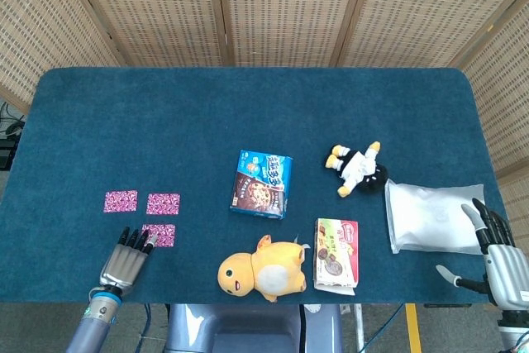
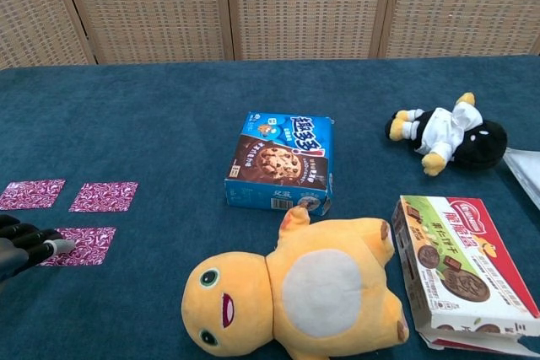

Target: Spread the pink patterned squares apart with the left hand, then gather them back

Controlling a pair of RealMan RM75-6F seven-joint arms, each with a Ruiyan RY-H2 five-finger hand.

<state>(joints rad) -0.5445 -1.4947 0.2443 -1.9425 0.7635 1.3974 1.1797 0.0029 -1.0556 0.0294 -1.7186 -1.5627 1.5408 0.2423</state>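
Cookie box [image 1: 261, 183] at table [image 1: 165, 113] centre; three squares [image 1: 163, 203] at 8 o'clock, left hand [image 1: 126, 259] touching the nearest one.

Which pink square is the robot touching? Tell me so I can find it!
Look at the blue table's left end, where three pink patterned squares lie. Two sit side by side in a row; the third pink square lies alone nearer the front edge. It is the only one with the left hand's fingertips resting on its corner.
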